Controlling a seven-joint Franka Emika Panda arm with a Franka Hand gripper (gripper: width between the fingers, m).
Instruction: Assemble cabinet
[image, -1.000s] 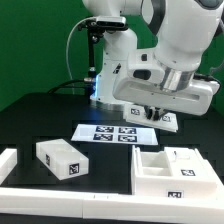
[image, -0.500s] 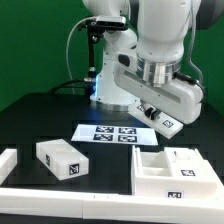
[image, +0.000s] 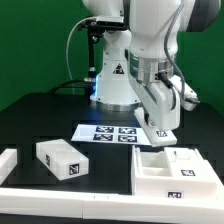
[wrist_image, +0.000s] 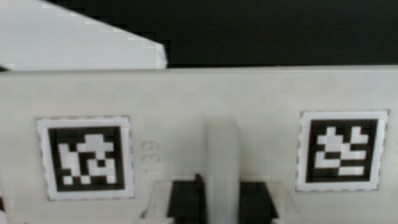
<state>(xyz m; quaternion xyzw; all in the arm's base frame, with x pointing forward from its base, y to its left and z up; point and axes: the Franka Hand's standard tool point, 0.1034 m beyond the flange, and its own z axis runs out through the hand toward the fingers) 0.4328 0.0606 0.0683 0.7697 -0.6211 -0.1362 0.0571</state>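
Rail: we see a long white strip along the table's front edge.
Block: white, tagged, lying behind the rail on the exterior view's left.
Cabinet: an open white box with inner walls on the exterior view's right, resting on the black table.
Marker board: flat, behind the block and cabinet.
Gripper: above the cabinet's far edge, its fingers nearly closed, clasping the middle ridge of a white panel between two tags.
Panel: we see it held clear of the table.
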